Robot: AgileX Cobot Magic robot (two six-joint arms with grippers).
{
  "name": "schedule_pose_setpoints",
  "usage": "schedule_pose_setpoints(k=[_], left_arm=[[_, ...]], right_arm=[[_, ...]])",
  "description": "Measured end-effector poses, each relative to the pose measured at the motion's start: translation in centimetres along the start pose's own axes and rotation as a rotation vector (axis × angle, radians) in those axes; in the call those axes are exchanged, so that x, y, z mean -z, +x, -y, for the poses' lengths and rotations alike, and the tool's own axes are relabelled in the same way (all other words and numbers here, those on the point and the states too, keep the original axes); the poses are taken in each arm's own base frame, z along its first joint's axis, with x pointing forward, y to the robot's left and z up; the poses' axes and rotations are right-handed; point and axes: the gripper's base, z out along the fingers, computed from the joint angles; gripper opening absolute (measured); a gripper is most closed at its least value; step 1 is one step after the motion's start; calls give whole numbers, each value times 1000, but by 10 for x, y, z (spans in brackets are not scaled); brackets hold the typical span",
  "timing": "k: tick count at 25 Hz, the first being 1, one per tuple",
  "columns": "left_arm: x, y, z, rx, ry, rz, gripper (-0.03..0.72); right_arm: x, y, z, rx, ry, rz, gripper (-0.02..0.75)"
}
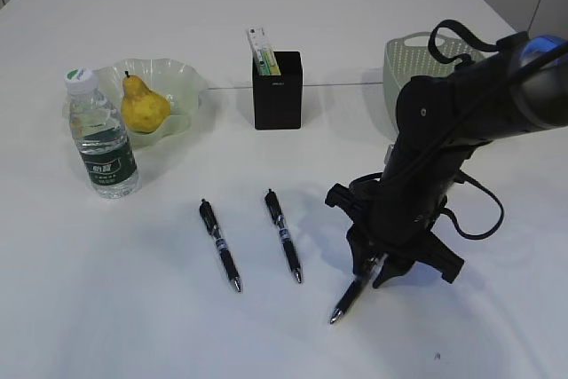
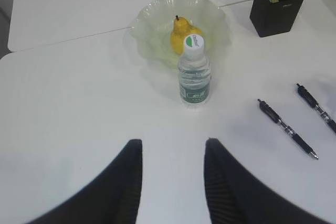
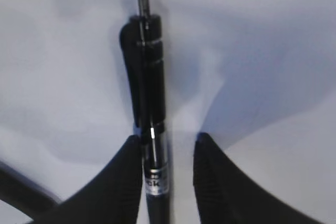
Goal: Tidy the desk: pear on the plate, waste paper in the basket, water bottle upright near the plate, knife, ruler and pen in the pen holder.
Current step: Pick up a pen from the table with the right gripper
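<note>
Now, your right gripper [image 3: 167,153] straddles a black pen [image 3: 149,93] on the desk [image 1: 106,299], one finger touching it, a gap at the other | left gripper [image 2: 172,166] partly open, empty | pear [image 1: 144,106] on plate [image 1: 182,77] | bottle [image 1: 100,138] upright beside plate | two pens [image 1: 219,245] lie loose

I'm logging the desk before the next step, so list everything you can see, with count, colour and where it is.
Pear: one, yellow, on the plate.
Plate: one, pale green, back left.
Water bottle: one, clear, white cap, upright in front of the plate.
Pen holder: one, black, back centre, a flat item standing in it.
Basket: one, grey-green, back right.
Pens: three, black; two lie mid-desk, one between the right gripper's fingers.
Desk: white.
Left gripper: black, open, empty.
Right gripper: black, around the third pen.
</note>
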Motion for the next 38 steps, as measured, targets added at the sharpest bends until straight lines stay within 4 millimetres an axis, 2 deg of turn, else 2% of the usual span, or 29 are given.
schedule_pose_setpoints(k=[4,6,13,22,38], left_arm=[[0,0,-1,-4,-8,1,274],[0,0,-1,-5,-10,0,274],[0,0,-1,-6,-13,-1,274],[0,0,-1,-7,-15,-3,274],[0,2,-2,-7,-22,-19,274]], right_arm=[[0,0,0,19,1,0,151],[-1,0,0,42,1,0,122],[-1,0,-1,153,-4,0,112],[4,-2,-8,486,31,-50,111],[76,-13,-59,767,-21,-16,111]])
